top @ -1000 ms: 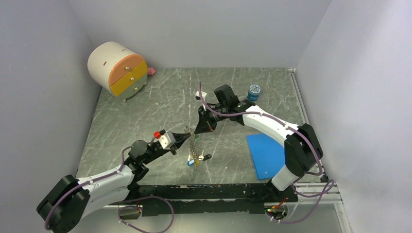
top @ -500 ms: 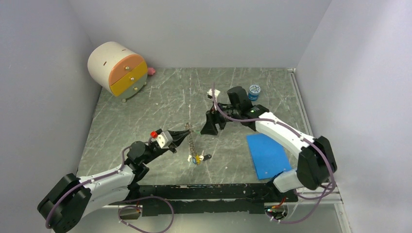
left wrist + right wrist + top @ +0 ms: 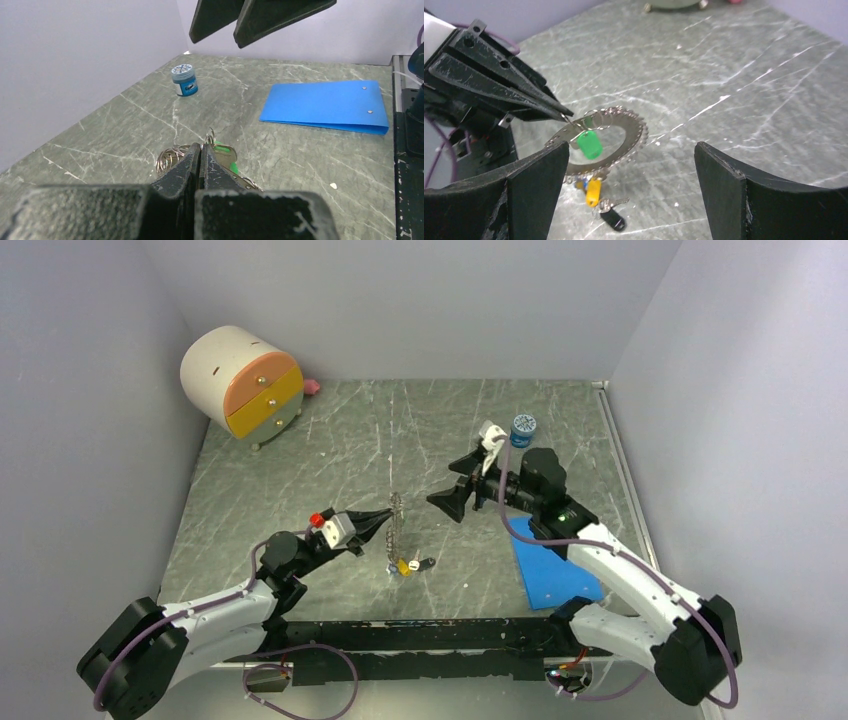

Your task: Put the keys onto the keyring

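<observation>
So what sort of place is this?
Probably a robotics test booth: plain grey walls box in a stone-look table, with odd props like a toy drawer chest and blue jar.

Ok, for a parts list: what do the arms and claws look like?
The left arm and right arm have white shells, black joints and trailing purple cables. The left claw and right claw each have two black tapered fingers; a white block with a red cap sits behind the left one.
</observation>
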Available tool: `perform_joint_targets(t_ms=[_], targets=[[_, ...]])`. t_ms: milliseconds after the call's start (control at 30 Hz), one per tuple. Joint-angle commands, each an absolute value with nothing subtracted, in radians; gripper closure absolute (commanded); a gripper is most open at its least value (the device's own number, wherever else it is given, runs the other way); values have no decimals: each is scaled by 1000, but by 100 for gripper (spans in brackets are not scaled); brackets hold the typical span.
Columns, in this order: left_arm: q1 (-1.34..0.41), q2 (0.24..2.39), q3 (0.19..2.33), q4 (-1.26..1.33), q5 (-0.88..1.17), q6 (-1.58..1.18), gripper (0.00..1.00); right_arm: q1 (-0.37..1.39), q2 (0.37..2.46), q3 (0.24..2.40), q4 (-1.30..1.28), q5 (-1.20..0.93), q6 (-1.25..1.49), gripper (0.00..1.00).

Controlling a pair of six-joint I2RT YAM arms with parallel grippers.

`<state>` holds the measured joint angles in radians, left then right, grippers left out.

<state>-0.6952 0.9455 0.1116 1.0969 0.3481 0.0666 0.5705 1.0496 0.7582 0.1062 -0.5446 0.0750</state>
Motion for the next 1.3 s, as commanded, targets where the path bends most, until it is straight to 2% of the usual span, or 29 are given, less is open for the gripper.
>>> perform_joint_targets(t_ms=[0, 167, 300, 500, 633, 800, 867, 933, 1033, 1133, 1267], targets=[[-695, 934, 149, 1200, 405, 87, 98, 566, 952, 663, 342, -452, 111, 1], [-694, 931, 147, 1210, 484, 125, 97, 568, 965, 685, 316, -666, 38, 2], [-695, 911, 146, 1201, 526, 157, 98, 568, 1020, 693, 391, -836, 70, 11], [-695, 882, 152, 1169, 543, 165, 98, 581, 1120, 719, 460, -1001, 99, 38], [-694, 879, 155, 1166, 547, 159, 97, 592, 1168, 727, 504, -1049, 118, 62], [-694, 885, 159, 1169, 547, 153, 97, 617, 1204, 752, 484, -1075, 111, 63], [-695, 889, 161, 1169, 550, 152, 97, 633, 1217, 765, 463, -1072, 99, 66], [-695, 893, 163, 1174, 551, 150, 98, 651, 1230, 775, 451, -1065, 87, 72], [-695, 897, 166, 1174, 551, 149, 98, 665, 1251, 789, 426, -1055, 71, 87], [-695, 898, 169, 1173, 551, 149, 97, 666, 1261, 790, 406, -1040, 56, 87], [-695, 897, 171, 1172, 555, 144, 97, 667, 1265, 785, 392, -1018, 40, 81]])
